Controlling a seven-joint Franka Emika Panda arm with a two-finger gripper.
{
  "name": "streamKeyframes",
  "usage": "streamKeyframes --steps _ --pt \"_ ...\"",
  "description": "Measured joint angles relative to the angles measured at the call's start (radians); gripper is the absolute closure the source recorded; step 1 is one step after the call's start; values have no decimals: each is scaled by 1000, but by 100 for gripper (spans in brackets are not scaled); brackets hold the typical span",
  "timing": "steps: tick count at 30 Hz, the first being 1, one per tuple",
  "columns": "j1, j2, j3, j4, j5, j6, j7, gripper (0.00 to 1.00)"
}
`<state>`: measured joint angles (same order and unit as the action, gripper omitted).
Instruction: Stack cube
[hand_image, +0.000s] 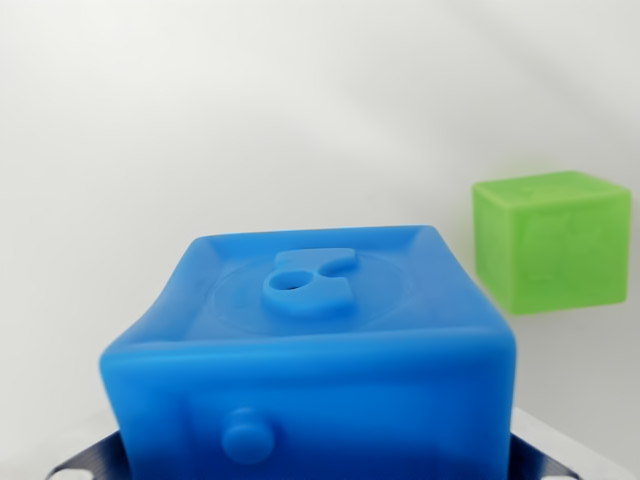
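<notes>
Low in the wrist view, filling the bottom half of the frame, sits the blue cube (315, 370), very close to the lens. Its upper face carries a raised relief with a small hole; its near face carries a round stud. The sides bow inward a little, which suggests soft material under squeeze. Metal parts of the gripper (320, 462) peek out at the bottom corners, on both sides of the cube. From this I judge the gripper is clamped on the blue cube, though the fingertips themselves are hidden behind it.

Up and toward the wrist view's right lies the green cube (552, 240), its lower left edge all but touching the blue one in the view. It looks smaller and slightly soft in focus, so it is farther from the camera. It stands square, one face toward the lens, its top face just visible.

The coming move turns on this offset: the green cube lies ahead and to the wrist view's right of the held cube, so the arm must travel that way before lowering. Neither cube has a long axis to align, only faces to square up.

Hidden: the finger pads, the blue cube's underside, and whether it rests on the surface or is lifted. The green cube's markings are too blurred to read.
</notes>
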<state>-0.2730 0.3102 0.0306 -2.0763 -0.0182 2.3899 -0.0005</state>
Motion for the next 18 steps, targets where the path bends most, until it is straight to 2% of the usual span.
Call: streamKeyframes --steps 18 --pt "-41 48 -1 93 0 -45 -85 100"
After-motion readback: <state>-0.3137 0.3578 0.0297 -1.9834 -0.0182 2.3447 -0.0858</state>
